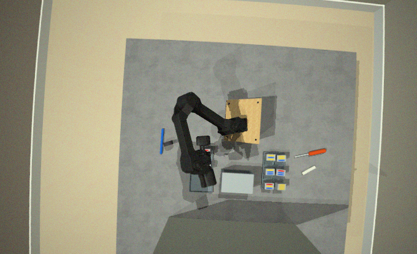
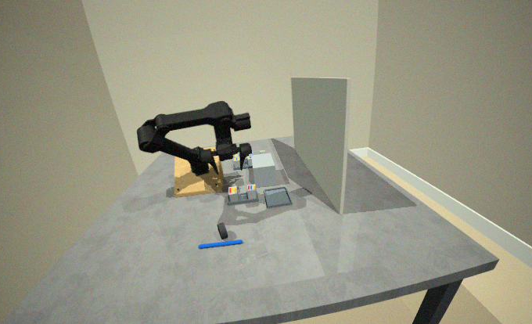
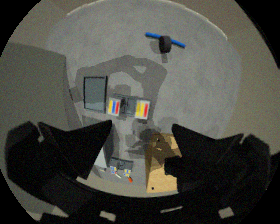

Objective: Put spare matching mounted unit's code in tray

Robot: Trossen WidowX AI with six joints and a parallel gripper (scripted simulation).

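Blue stick, toward the counter's left edge. My hand: fingers apart, empty, above the two cells beside the tray. Tray: near the front edge, beside the grey box. Spares: six, racked, right of box. Screwdriver: toward the right edge.

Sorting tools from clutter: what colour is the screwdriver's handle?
Orange-red, on the screwdriver; the top view shows it best.
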